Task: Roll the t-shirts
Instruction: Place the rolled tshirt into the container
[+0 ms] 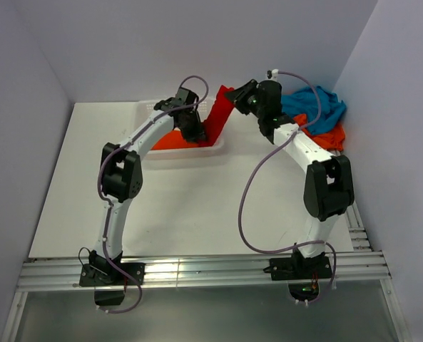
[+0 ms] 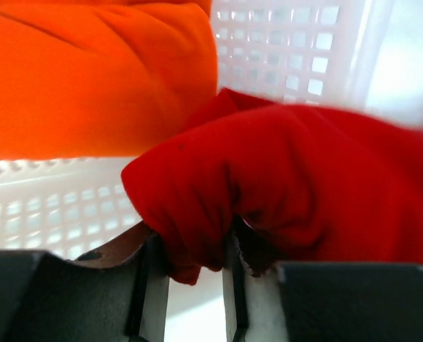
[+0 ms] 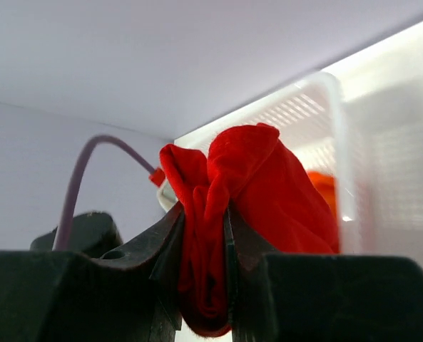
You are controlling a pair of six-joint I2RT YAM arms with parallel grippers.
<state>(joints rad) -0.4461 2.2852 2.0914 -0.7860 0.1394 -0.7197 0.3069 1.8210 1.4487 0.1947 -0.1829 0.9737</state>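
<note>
On the white worktop point(image 1: 190, 206), toward its far edge, the red t-shirt point(image 1: 220, 114) is held stretched between both arms. Its lower end is clamped in the left jaws inside the white lattice basket point(image 1: 145, 107), beside an orange t-shirt point(image 1: 172, 140) that lies in it. Its upper end is pinched in the right jaws, raised above the basket's right rim. Farther right, by the back corner, a teal t-shirt point(image 1: 319, 105) is heaped against a second orange t-shirt point(image 1: 329, 137).
</note>
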